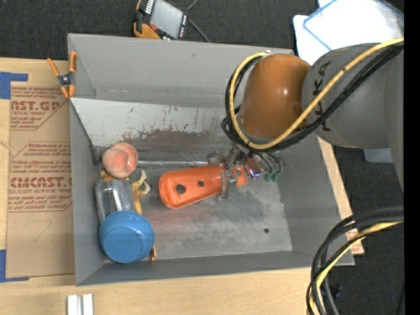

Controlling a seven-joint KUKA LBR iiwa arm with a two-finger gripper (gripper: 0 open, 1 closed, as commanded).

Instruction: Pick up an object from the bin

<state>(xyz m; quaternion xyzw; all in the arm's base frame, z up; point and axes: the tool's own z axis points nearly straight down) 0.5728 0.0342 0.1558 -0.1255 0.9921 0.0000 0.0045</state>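
An orange plastic tool with two dark holes lies across the middle of the bin floor, its narrow end pointing right. My gripper is down at that narrow right end, under the orange wrist cover, and its fingers sit on either side of the tool's tip. A peach-coloured ball rests at the left wall. Below the ball lies a clear jar with a blue lid, in the bin's front left corner.
A small yellow scrap lies between the jar and the orange tool. The arm and its cables cover the bin's right rear part. Bare floor stretches along the front right of the bin.
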